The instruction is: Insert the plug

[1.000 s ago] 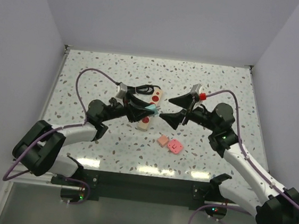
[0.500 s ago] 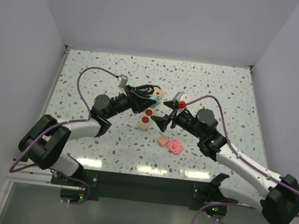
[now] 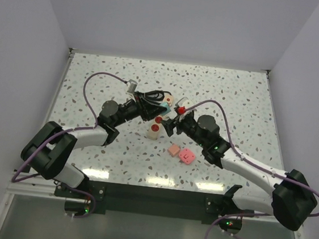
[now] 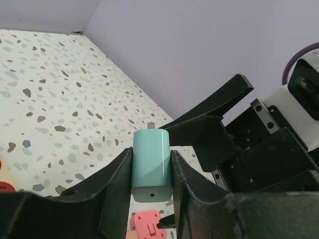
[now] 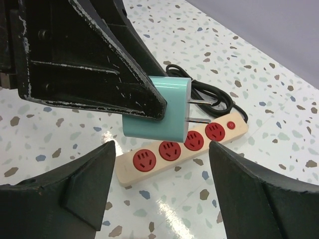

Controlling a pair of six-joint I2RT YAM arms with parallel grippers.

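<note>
My left gripper (image 4: 152, 155) is shut on a teal plug (image 4: 152, 164), held above the table with its two metal prongs pointing sideways over the strip. In the top view the plug (image 3: 164, 104) hangs over the far end of a beige power strip (image 3: 155, 129) with red sockets. In the right wrist view the plug (image 5: 158, 112) is well above the power strip (image 5: 169, 152), whose sockets face up. My right gripper (image 5: 160, 149) is open and empty, its fingers spread toward the plug, high above the table; in the top view the right gripper (image 3: 169, 125) is beside the strip, close to the left gripper (image 3: 158, 108).
A pink block (image 3: 187, 155) and a small orange block (image 3: 173, 150) lie on the table near the strip. The strip's black cord (image 3: 150, 97) coils behind it. White walls enclose the speckled table (image 3: 236, 99) on three sides.
My right gripper has moved left to the strip, close beside the plug. My left gripper has carried the plug a little farther back along the strip.
</note>
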